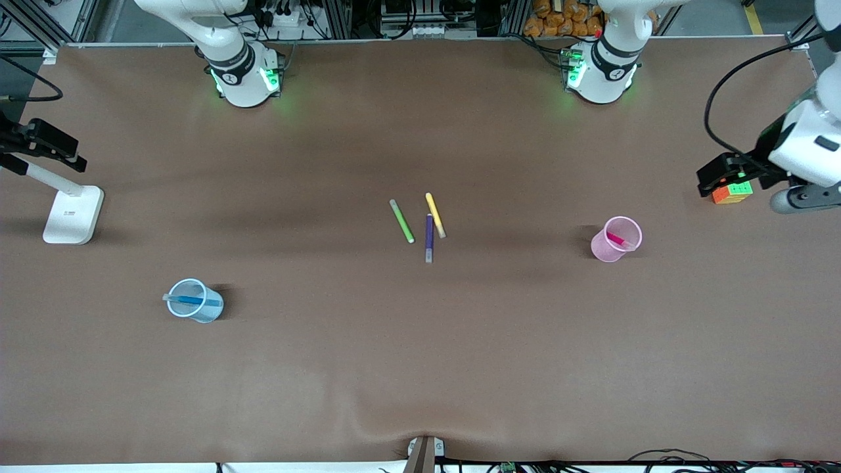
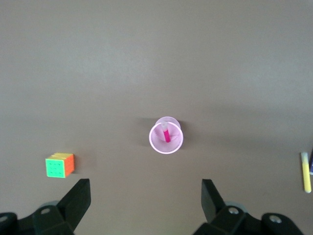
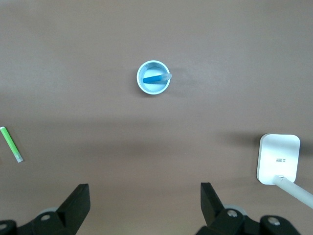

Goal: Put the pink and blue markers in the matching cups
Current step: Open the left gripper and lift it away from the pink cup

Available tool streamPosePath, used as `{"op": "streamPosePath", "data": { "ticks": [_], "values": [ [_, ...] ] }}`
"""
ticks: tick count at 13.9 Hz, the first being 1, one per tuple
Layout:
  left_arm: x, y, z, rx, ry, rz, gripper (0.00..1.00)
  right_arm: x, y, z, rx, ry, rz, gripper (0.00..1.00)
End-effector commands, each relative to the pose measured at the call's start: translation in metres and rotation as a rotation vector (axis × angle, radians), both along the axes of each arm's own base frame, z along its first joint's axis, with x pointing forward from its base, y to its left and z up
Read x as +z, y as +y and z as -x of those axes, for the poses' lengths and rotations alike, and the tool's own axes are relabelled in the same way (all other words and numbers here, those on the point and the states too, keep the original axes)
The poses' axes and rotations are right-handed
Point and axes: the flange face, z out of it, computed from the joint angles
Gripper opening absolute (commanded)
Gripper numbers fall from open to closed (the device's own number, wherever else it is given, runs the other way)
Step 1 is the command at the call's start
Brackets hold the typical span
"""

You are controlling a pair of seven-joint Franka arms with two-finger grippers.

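Observation:
The pink marker point(image 1: 617, 240) stands tilted inside the pale pink cup point(image 1: 608, 248) toward the left arm's end of the table. The blue marker point(image 1: 190, 301) leans inside the pale blue cup point(image 1: 207, 312) toward the right arm's end, nearer the front camera. My left gripper point(image 2: 145, 182) is open and empty, high over the table beside the pink cup point(image 2: 159, 144) with its marker point(image 2: 167, 133); it shows in the front view point(image 1: 715, 179) over the cube. My right gripper point(image 3: 145, 186) is open and empty, high over the table near the blue cup point(image 3: 146, 87) and its marker point(image 3: 155, 78).
Green point(image 1: 401, 221), yellow point(image 1: 435, 215) and purple point(image 1: 429, 238) pens lie together mid-table. A colour cube point(image 1: 732, 192) lies at the left arm's end. A white stand base point(image 1: 72, 217) with a white pole sits at the right arm's end.

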Motion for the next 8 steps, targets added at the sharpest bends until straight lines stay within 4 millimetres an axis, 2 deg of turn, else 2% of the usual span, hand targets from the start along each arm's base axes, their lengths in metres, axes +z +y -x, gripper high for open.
{"op": "streamPosePath", "data": {
  "ticks": [1,4,6,8],
  "values": [
    [0.013,0.006,0.002,-0.060,-0.001,0.008,1.00,0.004,-0.002,0.008,-0.018,-0.001,0.011,1.00],
    [0.016,0.003,0.004,-0.070,-0.005,0.008,1.00,0.005,-0.006,0.010,-0.026,0.004,0.016,1.00],
    [0.033,0.002,0.015,-0.087,-0.034,0.001,1.00,0.005,-0.003,0.010,-0.021,0.007,0.018,1.00],
    [0.041,0.002,0.021,-0.096,-0.043,-0.004,1.00,0.005,-0.002,0.010,-0.021,0.007,0.019,1.00]
  ]
}}
